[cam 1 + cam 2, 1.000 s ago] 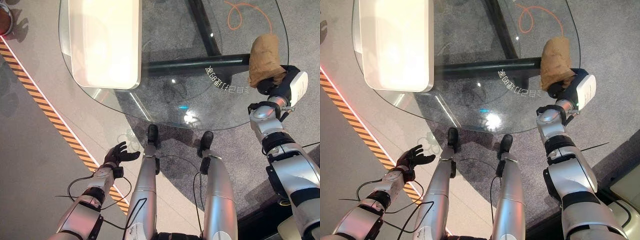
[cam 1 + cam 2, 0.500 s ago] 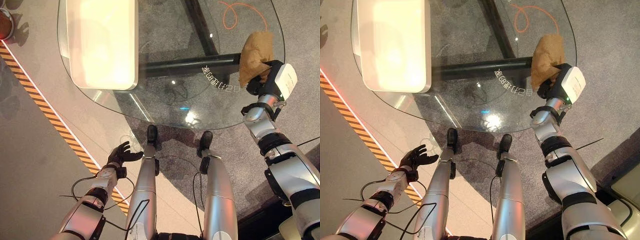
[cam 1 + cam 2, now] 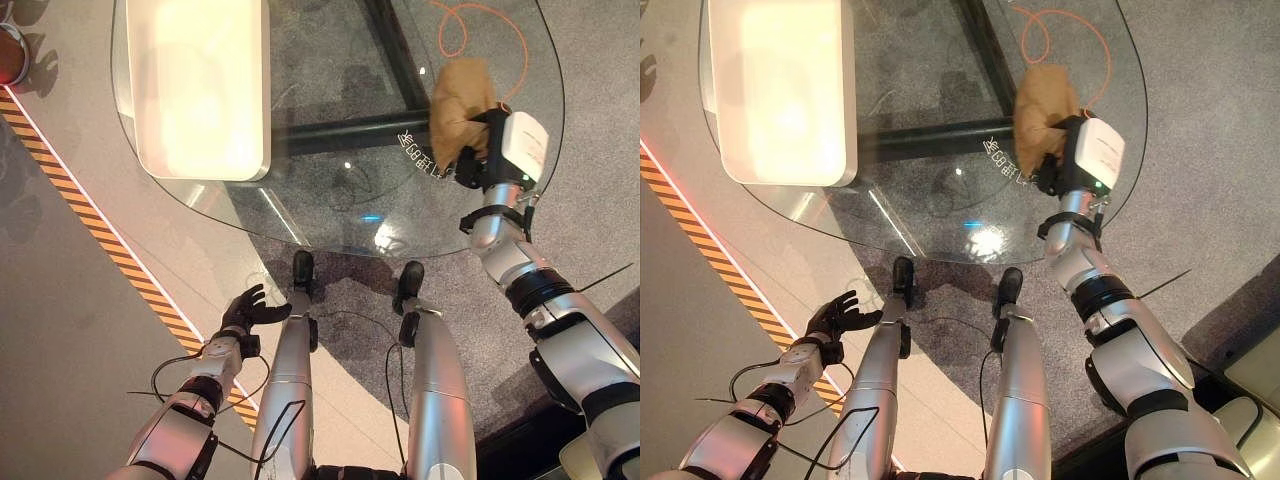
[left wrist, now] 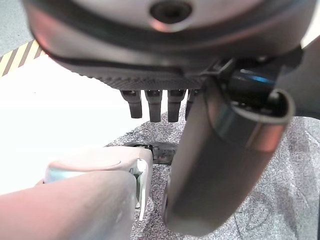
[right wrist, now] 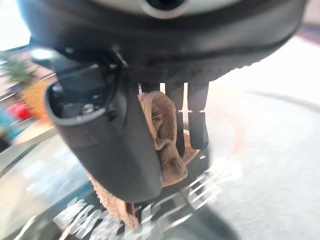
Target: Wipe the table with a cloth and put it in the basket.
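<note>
My right hand (image 3: 478, 150) has swept the cloth (image 3: 458, 96) leftward across the glass table (image 3: 330, 215); it now sits upper right of centre, my fingers clamped on it. Its long axis points away from me. My left hand (image 3: 243, 310) hangs spread open, lower left.

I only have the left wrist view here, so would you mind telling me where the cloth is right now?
Observer: The brown cloth lies on the glass table, near its right edge, under the right hand.
Operator: Thank you. Is that hand actually gripping it?
Observer: Yes; in the right wrist view its thumb and fingers are curled round a bunched fold of the cloth.
Operator: And is anything else on the table?
Observer: A white tray-like basket sits at the table's left end, well apart from the cloth.
</note>
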Available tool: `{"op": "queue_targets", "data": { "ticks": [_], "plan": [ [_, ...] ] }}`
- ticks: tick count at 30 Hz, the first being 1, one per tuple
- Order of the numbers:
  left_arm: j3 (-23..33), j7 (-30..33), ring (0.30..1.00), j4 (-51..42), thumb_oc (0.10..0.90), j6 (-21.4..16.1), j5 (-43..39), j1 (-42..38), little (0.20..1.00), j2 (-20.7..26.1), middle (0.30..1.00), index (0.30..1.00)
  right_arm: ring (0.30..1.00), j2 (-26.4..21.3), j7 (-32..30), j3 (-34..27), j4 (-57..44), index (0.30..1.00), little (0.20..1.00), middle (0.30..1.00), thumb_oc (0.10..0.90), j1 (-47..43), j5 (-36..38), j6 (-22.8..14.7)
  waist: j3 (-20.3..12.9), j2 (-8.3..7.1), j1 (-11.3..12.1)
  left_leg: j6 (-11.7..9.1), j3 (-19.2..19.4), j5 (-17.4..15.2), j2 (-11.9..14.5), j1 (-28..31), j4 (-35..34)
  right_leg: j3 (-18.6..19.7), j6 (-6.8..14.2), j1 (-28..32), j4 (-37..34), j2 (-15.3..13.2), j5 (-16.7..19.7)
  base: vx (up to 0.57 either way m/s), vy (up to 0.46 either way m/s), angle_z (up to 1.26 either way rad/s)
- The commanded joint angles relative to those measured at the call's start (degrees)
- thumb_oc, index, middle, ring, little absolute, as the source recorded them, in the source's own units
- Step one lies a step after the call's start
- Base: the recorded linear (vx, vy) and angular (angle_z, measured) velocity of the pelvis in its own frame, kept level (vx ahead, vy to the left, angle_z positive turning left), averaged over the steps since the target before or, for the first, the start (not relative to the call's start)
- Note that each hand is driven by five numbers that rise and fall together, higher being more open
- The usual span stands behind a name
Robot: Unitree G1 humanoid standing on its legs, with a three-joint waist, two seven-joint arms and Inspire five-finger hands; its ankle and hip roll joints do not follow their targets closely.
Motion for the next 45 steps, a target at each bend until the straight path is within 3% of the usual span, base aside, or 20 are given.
{"op": "queue_targets", "data": {
  "ticks": [1,9,26,45],
  "plan": [
    [1.0,1.7,0.9,0.8,0.8,-1.2,1.7,2.3,0.9,0.2,0.9,0.9,0.3,5.5,5.3,6.6,-7.6,0.3,0.2,0.3,0.1,-0.7,-5.3,-6.7,-1.1,0.77,1.8,6.1,6.2,-3.4,-5.4,-1.1,4.9,-1.7,-1.2,2.2,-5.2,3.5,2.5,0.0,-0.003,0.03],
    [1.6,2.4,0.9,0.2,0.8,-1.0,2.4,2.7,0.9,-0.3,0.9,0.9,0.3,6.8,8.9,8.1,-13.9,0.3,0.2,0.3,0.1,1.7,-6.8,-6.5,-1.1,0.48,1.6,6.0,6.1,-3.1,-5.5,-1.3,5.0,-1.6,-1.2,1.8,-4.8,3.5,2.5,0.0,0.0,0.0],
    [1.7,2.3,0.9,0.2,0.8,-1.1,2.3,2.4,0.9,-0.6,0.9,0.9,0.3,9.3,18.8,12.5,-16.9,0.3,0.2,0.3,0.1,7.1,-8.0,-8.5,-1.1,0.34,1.0,5.8,6.3,-2.7,-5.5,-1.4,4.9,-1.5,-1.1,1.7,-5.1,3.3,2.7,0.0,0.0,0.0],
    [2.6,2.7,0.9,-0.1,0.8,-0.7,2.4,1.5,0.9,-0.6,0.9,0.9,0.3,11.3,21.7,13.0,-22.5,0.3,0.2,0.3,0.1,11.0,-5.7,-8.8,-1.1,-0.47,0.3,5.6,5.9,-2.1,-5.2,-1.5,4.4,-0.9,-1.1,1.5,-5.4,3.8,2.9,0.0,0.0,0.0]
  ]
}}
